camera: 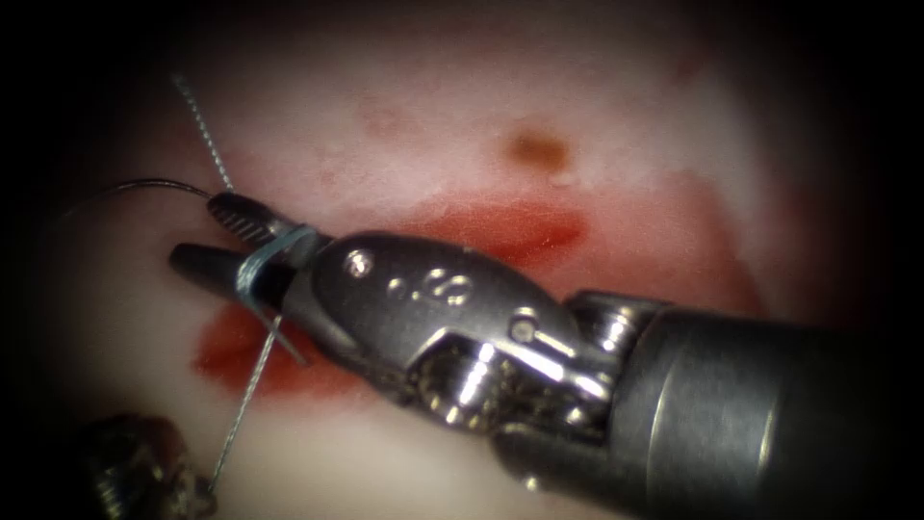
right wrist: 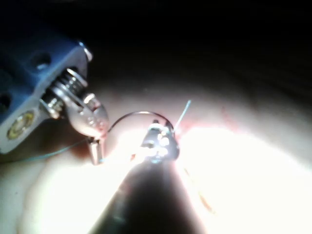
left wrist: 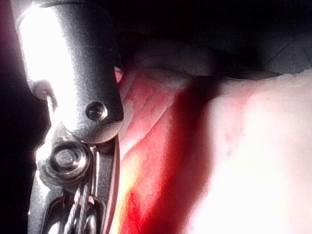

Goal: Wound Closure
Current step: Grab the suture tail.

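Note:
The right tool [camera: 204, 233] reaches in across the cut [camera: 520, 226] in the tissue [camera: 404, 125]. Its jaws stand a little apart, with nothing gripped between them. Blue thread [camera: 262, 268] is looped round both jaws behind the tips. One strand rises to the upper left and another drops to the left tool [camera: 144, 472], whose jaws look shut on it. The thin curved needle [camera: 135, 186] arcs out left from the upper jaw's tip, above the tissue left of the cut. In the right wrist view the needle [right wrist: 139, 113] arches between the left tool [right wrist: 95, 153] and the right tool [right wrist: 158, 141].
Red fluid [camera: 241, 361] pools along the cut below the right tool's jaws. A brown spot [camera: 537, 147] marks the tissue above the cut. The left wrist view has the left tool's wrist joint [left wrist: 73, 97] beside the red cut wall [left wrist: 170, 161].

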`<state>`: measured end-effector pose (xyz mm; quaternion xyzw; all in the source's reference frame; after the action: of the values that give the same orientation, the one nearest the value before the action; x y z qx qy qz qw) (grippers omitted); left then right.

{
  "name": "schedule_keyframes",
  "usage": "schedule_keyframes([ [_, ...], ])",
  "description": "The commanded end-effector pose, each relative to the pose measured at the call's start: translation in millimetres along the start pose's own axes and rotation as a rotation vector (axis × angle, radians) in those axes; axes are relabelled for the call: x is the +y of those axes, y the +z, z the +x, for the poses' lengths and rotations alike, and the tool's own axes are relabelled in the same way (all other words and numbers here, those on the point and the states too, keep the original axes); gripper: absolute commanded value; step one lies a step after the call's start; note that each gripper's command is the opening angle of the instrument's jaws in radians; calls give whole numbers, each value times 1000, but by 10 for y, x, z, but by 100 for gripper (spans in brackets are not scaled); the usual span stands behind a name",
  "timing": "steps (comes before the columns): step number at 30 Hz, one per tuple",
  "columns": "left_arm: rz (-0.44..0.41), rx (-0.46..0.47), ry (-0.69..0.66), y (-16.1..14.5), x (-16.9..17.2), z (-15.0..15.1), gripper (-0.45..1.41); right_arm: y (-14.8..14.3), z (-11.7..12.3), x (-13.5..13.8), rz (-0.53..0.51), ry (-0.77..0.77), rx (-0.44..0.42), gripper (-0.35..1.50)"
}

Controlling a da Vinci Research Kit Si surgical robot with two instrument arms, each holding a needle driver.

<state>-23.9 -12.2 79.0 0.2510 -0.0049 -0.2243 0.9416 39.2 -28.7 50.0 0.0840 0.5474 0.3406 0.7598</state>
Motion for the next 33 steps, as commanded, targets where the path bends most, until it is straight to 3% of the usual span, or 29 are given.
schedule_keyframes([
  [1,-1,-1,2,-5,7,-6,-45,10,9,0,-3,-1,8,5],
  [3,0,0,5,-5,7,-4,-45,9,10,0,-2,0,7,14],
  [7,3,2,6,-4,8,-4,-45,8,10,0,-2,0,7,-3],
  [8,3,2,6,-4,8,-4,-45,8,9,-1,-3,0,7,2],
  [10,3,2,7,-4,8,-4,-45,8,11,0,-3,2,7,39],
  [11,1,5,7,-4,8,-3,-45,8,12,0,-4,3,7,46],
  [13,3,6,8,-4,8,-3,-45,7,13,0,-4,4,7,42],
  [15,5,8,9,-4,8,-2,-45,7,13,0,-4,0,6,56],
  [16,5,8,10,-4,8,-1,-45,7,14,0,-5,2,6,71],
  [17,7,9,10,-4,9,-1,-45,6,15,0,-5,2,6,73],
  [21,6,13,14,-2,10,1,-45,7,13,-1,-8,0,7,37],
  [31,6,15,18,-1,14,2,-45,15,-6,-6,-16,-23,7,34],
  [33,8,16,19,0,13,3,-45,16,-8,-6,-17,-26,5,22],
])
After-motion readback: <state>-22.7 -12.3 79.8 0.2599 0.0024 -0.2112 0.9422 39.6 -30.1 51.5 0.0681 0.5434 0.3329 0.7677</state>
